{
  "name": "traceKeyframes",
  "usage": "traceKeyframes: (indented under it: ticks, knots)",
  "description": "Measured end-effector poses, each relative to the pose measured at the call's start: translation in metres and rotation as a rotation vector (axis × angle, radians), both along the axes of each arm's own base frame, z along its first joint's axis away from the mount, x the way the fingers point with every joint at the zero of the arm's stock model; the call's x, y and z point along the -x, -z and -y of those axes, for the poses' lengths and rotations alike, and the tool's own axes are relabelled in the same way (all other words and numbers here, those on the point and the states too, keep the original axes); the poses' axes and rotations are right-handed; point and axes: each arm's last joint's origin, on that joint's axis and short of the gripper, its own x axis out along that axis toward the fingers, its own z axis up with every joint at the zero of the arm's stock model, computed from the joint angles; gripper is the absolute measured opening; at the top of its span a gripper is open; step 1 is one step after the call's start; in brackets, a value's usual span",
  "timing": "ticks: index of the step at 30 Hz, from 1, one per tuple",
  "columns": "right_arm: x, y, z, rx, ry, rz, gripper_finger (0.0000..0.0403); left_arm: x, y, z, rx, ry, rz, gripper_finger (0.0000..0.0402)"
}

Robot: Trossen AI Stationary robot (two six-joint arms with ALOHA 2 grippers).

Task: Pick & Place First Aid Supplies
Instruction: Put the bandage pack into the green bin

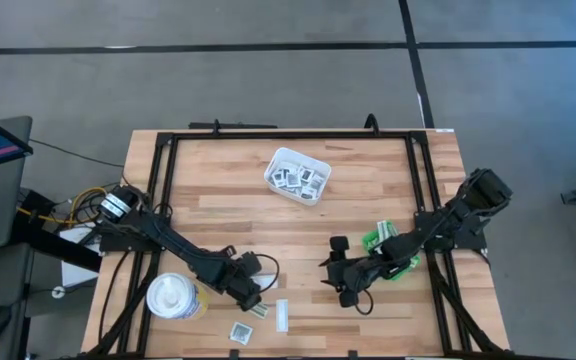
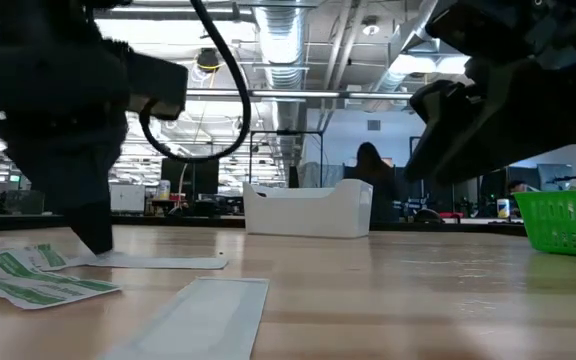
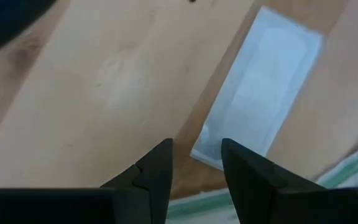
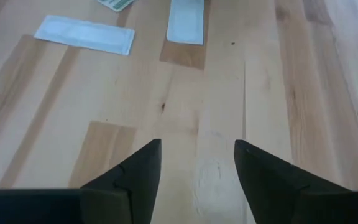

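From above, my left gripper (image 1: 252, 297) sits low near the front edge of the tabletop (image 1: 368, 175), left of centre, and my right gripper (image 1: 338, 280) hangs just right of centre, both reaching inward. A long white packet (image 1: 282, 315) lies just beside the left gripper toward the front edge, a green-striped packet (image 1: 259, 311) touches or nearly touches it, and a small square packet (image 1: 240, 332) sits closer to the front edge. The white tray (image 1: 320, 196) holding more packets stands toward the back edge, and the green bin (image 1: 374, 240) is near the right edge behind my right arm.

At table height, the long white packet (image 2: 193, 315) lies flat in front, with crumpled white-and-green strips (image 2: 28, 275) beside my left gripper, which stands on or just above the wood; I can't tell which from here.

Through my left wrist, my fingers (image 3: 157, 171) stand parted with nothing between them, and the long white packet (image 3: 260, 87), flat, thin and faintly glossy, lies just ahead and off to one side. To take it well I judge I should shift over its near end, line the jaws across its narrow width, and press low so one finger slides under the edge.

Through my right wrist, my fingers (image 4: 143, 171) are spread wide and empty over bare wood; two flat white packets (image 4: 84, 34) lie well ahead.
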Motion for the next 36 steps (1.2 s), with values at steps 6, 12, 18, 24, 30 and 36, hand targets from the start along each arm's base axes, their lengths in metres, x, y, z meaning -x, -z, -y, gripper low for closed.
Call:
traceKeyframes:
  ticks: [6, 12, 18, 24, 30, 36]
  knots:
    - [-0.004, -0.002, 0.003, -0.027, 0.027, 0.022, 0.0187, 0.003, 0.014, -0.003, 0.009, 0.010, 0.054, 0.0134]
    - [-0.012, -0.007, 0.008, -0.067, 0.056, 0.090, 0.0180, 0.008, 0.022, -0.005, -0.033, 0.007, 0.053, 0.0054]
    - [-0.020, -0.011, 0.013, -0.141, 0.114, 0.147, 0.0171, -0.009, 0.015, -0.004, -0.222, 0.006, 0.325, 0.0009]
    - [-0.024, -0.010, 0.022, -0.208, 0.196, 0.148, 0.0162, -0.037, -0.016, 0.001, -0.369, 0.051, 0.680, 0.0005]
    - [-0.024, -0.010, 0.022, -0.234, 0.203, 0.137, 0.0151, -0.044, -0.018, 0.000, -0.411, 0.079, 0.728, 0.0005]
    - [-0.022, -0.008, 0.021, -0.264, 0.164, 0.091, 0.0136, -0.048, -0.002, -0.001, -0.489, 0.093, 0.673, 0.0005]
